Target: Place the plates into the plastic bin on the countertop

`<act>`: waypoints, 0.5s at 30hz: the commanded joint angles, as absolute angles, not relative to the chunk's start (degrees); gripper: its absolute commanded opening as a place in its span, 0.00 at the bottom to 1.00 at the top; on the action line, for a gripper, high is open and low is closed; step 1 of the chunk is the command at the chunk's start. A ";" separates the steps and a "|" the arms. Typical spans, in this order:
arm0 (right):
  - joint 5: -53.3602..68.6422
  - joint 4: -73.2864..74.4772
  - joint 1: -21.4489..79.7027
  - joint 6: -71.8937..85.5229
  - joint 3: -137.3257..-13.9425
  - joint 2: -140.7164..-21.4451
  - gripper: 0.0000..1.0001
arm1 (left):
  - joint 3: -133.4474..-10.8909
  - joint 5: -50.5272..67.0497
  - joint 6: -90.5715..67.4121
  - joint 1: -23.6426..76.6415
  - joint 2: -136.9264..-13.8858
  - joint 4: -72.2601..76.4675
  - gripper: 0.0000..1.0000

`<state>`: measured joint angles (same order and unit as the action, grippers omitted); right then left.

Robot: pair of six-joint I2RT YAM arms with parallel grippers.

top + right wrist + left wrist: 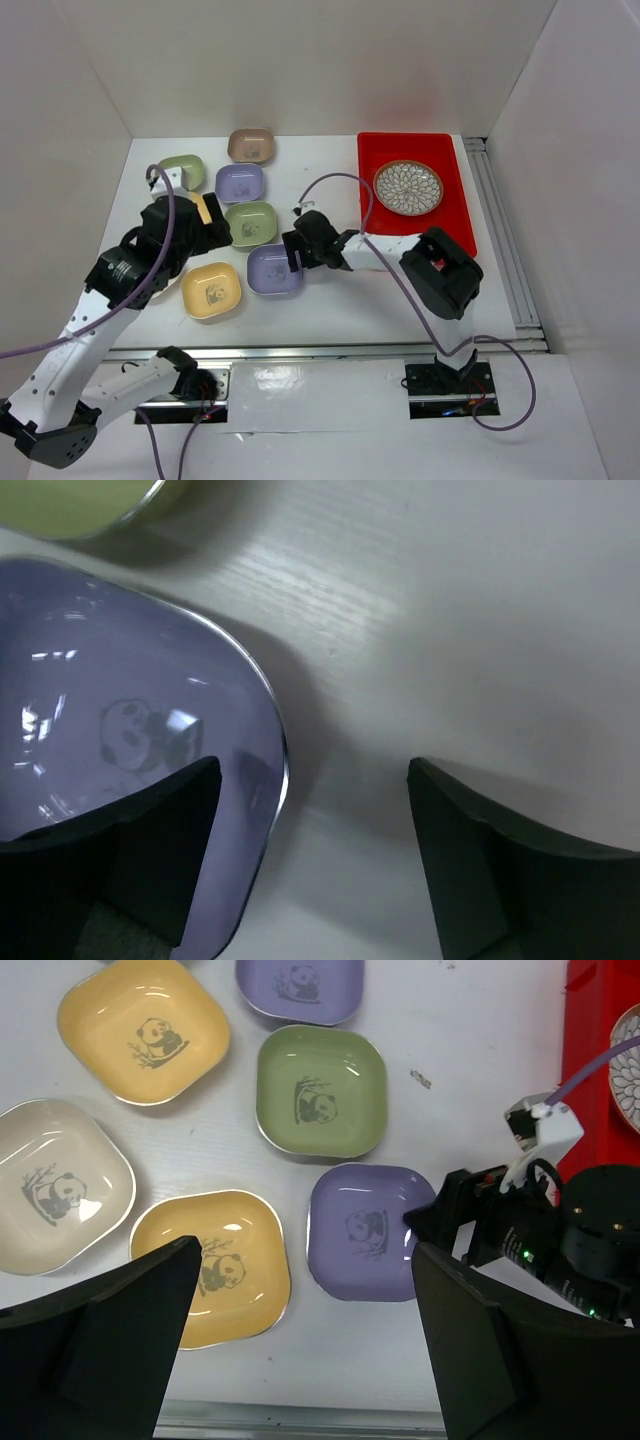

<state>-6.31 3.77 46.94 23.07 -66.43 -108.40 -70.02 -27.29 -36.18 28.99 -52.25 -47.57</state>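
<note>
The red plastic bin (445, 215) lies at the back right with the round brown-rimmed plate (408, 187) in it. On the white countertop (330, 290) lie a tan-pink dish (251, 145), two green dishes (183, 171) (250, 222), two lilac dishes (239, 182) (275, 269) and a yellow dish (211, 290). My right gripper (297, 255) is open and low over the near lilac dish (110, 740). Its rim lies between the fingers (312, 810). My left gripper (212, 232) is open and empty, high above the dishes (300, 1360). A cream dish (58, 1185) shows under it.
A second yellow dish (143, 1027) lies beside the cream one, mostly hidden under my left arm in the top view. White walls stand at the left, back and right. A metal rail (505, 250) runs along the right of the bin.
</note>
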 commanded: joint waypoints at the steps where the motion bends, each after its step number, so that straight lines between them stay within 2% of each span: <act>1: -9.23 2.99 48.60 25.39 -68.55 -111.09 0.82 | -69.52 -30.75 -34.72 28.65 -50.63 -49.12 1.00; 2: -9.84 2.99 48.60 25.40 -68.55 -111.62 0.66 | -69.52 -30.76 -34.72 28.65 -50.63 -49.13 1.00; 4: -11.24 2.99 49.13 26.71 -68.55 -112.15 0.48 | -68.99 -31.28 -34.19 28.13 -50.10 -49.13 1.00; 5: -11.77 3.51 49.65 26.72 -68.55 -112.15 0.30 | -68.99 -31.29 -34.19 28.12 -50.10 -49.13 1.00; 6: -11.78 3.52 49.66 26.72 -68.55 -112.15 0.22 | -68.99 -31.29 -34.19 28.12 -50.10 -49.13 1.00; 7: -12.39 4.65 49.66 27.33 -68.55 -110.93 0.08 | -68.99 -31.90 -33.58 28.12 -50.10 -49.13 1.00; 8: -13.26 6.31 50.27 27.33 -68.55 -110.40 0.01 | -68.99 -31.90 -33.57 27.52 -50.10 -49.13 1.00; 15: -14.15 15.19 50.02 24.44 -69.25 -100.47 0.00 | -68.38 -32.43 -32.52 26.98 -49.57 -49.13 1.00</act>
